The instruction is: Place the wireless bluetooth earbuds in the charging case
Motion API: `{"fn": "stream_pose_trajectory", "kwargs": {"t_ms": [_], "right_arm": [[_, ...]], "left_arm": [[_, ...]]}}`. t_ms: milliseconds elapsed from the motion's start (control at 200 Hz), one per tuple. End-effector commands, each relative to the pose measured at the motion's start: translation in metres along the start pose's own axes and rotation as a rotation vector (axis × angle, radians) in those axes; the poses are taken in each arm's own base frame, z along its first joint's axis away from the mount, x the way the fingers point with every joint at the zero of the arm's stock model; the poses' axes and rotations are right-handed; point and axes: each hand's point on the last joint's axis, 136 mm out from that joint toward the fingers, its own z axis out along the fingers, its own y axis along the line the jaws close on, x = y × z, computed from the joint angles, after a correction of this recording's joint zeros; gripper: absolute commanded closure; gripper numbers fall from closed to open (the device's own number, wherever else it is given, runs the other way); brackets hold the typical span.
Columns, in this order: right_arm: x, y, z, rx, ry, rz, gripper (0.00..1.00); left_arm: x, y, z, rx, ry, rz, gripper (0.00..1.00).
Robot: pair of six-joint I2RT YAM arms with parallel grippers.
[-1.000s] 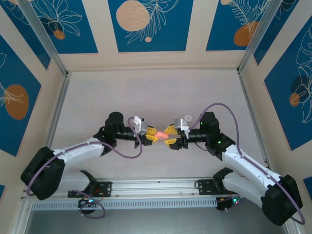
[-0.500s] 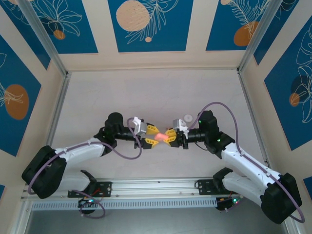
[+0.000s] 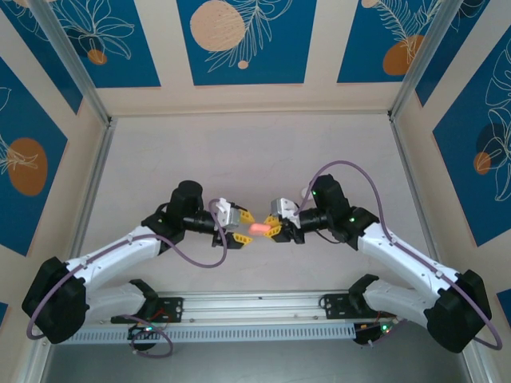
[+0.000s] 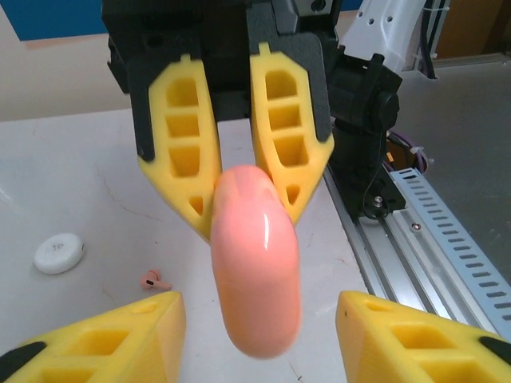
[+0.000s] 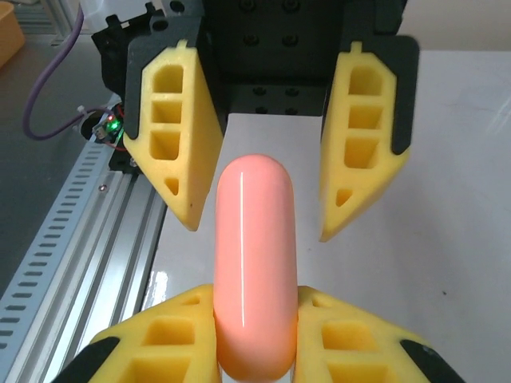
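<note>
And there's the hand-over: a second ago the left end effector (image 3: 244, 227) was clamped on the salmon-pink rounded plastic charging case (image 5: 254, 255) while the right one waited with its fingers apart, and now the roles are swapped. The right end effector (image 3: 272, 230) is pinched tight on one end of the case, its yellow fingers pressed against both flanks. The left one has let go and stands roughly half open, its fingers clear on either side of the other end and touching nothing. The case hangs in the air between the two wrists, above the near middle of the pale bench (image 3: 239, 159), lying lengthwise from one end effector to the other. From the left wrist view, a small pale pink earbud (image 4: 153, 281) lies on the bench below, just beside a white round disc (image 4: 58, 252) and well apart from the case. So what does the swap buy? My read is that it frees the left arm to go down for that earbud, or to work the lid while the right arm steadies the case. No open lid or socket shows on the glossy shell, so the case likely has to be opened before anything goes in, and the insertion itself looks not yet begun.
</note>
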Motion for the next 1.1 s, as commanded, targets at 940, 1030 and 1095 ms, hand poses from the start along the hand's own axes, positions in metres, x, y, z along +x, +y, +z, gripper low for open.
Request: {"fn": "stream_pose_trajectory", "kwargs": {"t_ms": [940, 1030, 1095], "right_arm": [[-0.019, -0.017, 0.001, 0.038, -0.068, -0.003, 0.60], [-0.017, -0.023, -0.002, 0.070, -0.062, 0.008, 0.60], [-0.016, -0.028, -0.004, 0.093, -0.058, 0.022, 0.60]], "left_arm": [[0.009, -0.006, 0.000, 0.022, 0.016, -0.022, 0.81], [0.009, -0.006, -0.001, 0.024, 0.019, -0.022, 0.81], [0.009, -0.007, -0.001, 0.029, 0.017, -0.022, 0.81]]}}
